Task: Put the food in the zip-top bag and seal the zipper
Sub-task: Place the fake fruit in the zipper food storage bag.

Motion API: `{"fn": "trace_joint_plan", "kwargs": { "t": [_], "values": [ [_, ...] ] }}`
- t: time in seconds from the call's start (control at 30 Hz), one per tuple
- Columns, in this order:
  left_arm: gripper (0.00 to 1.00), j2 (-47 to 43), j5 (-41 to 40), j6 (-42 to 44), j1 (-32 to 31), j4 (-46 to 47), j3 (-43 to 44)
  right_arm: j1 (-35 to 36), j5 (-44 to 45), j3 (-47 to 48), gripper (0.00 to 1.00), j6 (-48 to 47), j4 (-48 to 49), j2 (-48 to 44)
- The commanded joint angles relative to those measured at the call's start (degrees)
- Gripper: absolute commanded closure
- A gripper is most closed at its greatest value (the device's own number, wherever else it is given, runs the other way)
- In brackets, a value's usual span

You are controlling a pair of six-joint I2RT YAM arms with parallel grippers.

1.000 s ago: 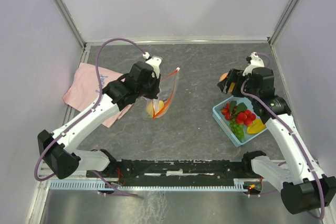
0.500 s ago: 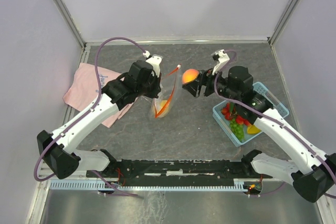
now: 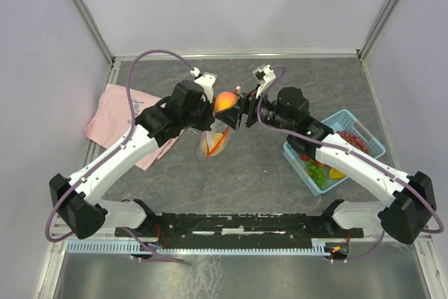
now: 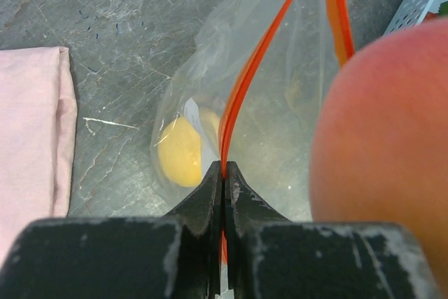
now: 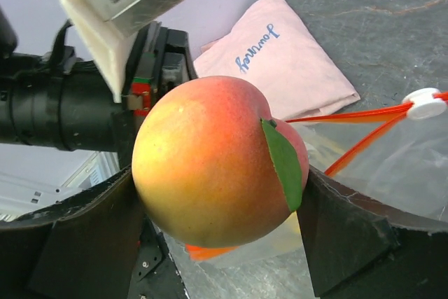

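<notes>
My left gripper [image 4: 224, 170] is shut on the orange-red zipper [image 4: 245, 82] and holds the clear zip-top bag [image 4: 280, 103] up with its mouth open. A yellow round fruit [image 4: 180, 152] lies inside the bag. My right gripper [image 5: 217, 201] is shut on an orange-red peach [image 5: 210, 159] with a green leaf. In the top view the peach [image 3: 225, 101] hangs right at the bag's mouth, beside my left gripper [image 3: 208, 115]. More food, red and green grapes and a yellow piece [image 3: 318, 166], lies in the blue basket.
The light-blue basket [image 3: 364, 131] stands at the right. A pink cloth [image 3: 112, 113] lies at the left under my left arm. The bag's white slider [image 5: 423, 103] sits at the end of the zipper. Walls enclose the table on three sides.
My right arm has swung left from above the basket, carrying the peach across to the bag's mouth. The left gripper has kept the bag held up in place.
</notes>
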Motion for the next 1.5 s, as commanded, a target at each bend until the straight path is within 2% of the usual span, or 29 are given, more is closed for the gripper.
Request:
{"fn": "trace_joint_plan", "kwargs": {
  "t": [0.0, 0.3, 0.63, 1.1, 1.33, 1.47],
  "values": [
    [0.97, -1.56, 1.68, -0.11, -0.22, 2.46, 1.50, 0.16, 2.88, 0.08, 0.34, 0.32, 4.96, 1.47],
    [0.97, -2.23, 1.81, -0.46, -0.21, 2.96, 1.23, 0.10, 10.40, -4.23, 0.33, -5.33, -0.87, 2.12],
    [0.97, -1.78, 4.25, -1.05, -0.22, 3.68, 1.01, 0.15, 7.29, -2.25, 0.28, -7.86, -3.55, 6.20],
    [0.97, -1.99, 6.68, -2.06, -0.22, 5.14, -0.69, 0.10, 16.11, 1.09, 0.00, -3.52, -5.06, 10.01],
    [0.97, -1.75, 5.03, -2.21, -0.24, 5.14, -1.23, 0.12, 14.84, 2.94, 0.01, -3.63, -7.05, 9.74],
    [0.97, -1.29, 3.05, -2.39, -0.18, 4.40, -1.27, 0.11, 13.71, 5.28, 0.00, -5.73, -12.30, 7.61]
  ]
}}
